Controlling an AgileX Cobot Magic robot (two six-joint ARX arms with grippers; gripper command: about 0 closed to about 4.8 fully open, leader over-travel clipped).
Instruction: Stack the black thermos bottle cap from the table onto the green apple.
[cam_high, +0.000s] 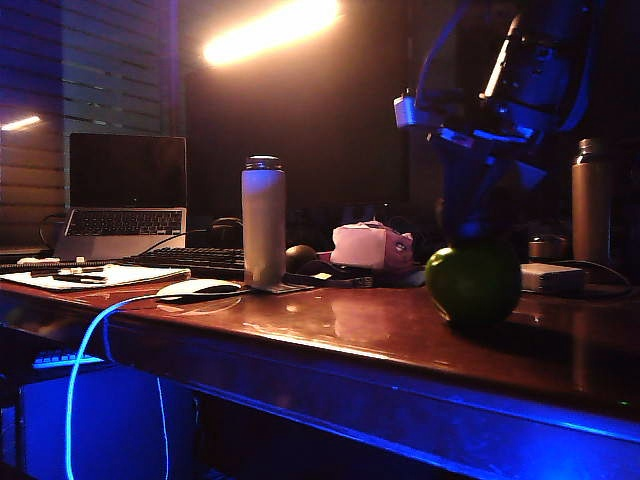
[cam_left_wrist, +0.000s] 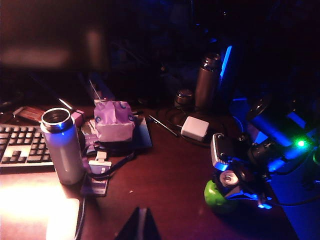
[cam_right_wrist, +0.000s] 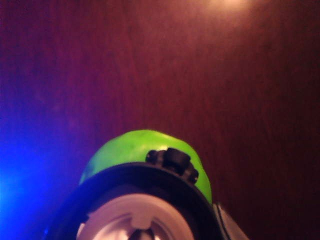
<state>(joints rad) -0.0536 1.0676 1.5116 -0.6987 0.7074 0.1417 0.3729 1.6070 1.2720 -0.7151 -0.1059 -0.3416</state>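
The green apple (cam_high: 473, 282) sits on the reddish-brown table (cam_high: 330, 325) near its blue-lit front edge, on the right side of the exterior view. Directly above it hangs the right gripper (cam_high: 470, 205), pointing down, and in the right wrist view the black thermos cap (cam_right_wrist: 135, 205) fills the lower part of the picture, open side toward the camera so that its pale inside shows, with the apple (cam_right_wrist: 145, 150) just beyond it. The cap appears clasped in the right gripper, right over the top of the apple; whether the cap already touches the fruit is hard to say in this dim light. The left wrist view looks across the table (cam_left_wrist: 165, 185) at the same spot, where the apple (cam_left_wrist: 214, 196) peeks out from under the right arm and the cap's pale round inside (cam_left_wrist: 229, 178) shows above it. The left gripper (cam_left_wrist: 139, 225) is only a dark tip at the edge of its own view, held over the table well apart from the apple, and I cannot tell how its jaws stand. Farther left stand a tall white thermos (cam_high: 263, 222), a white mouse (cam_high: 197, 289), a keyboard (cam_high: 195, 261) and an open laptop (cam_high: 125, 195); a pink pouch (cam_high: 371, 246) lies behind the apple, and a tall dark bottle (cam_high: 591, 200) stands at the far right.
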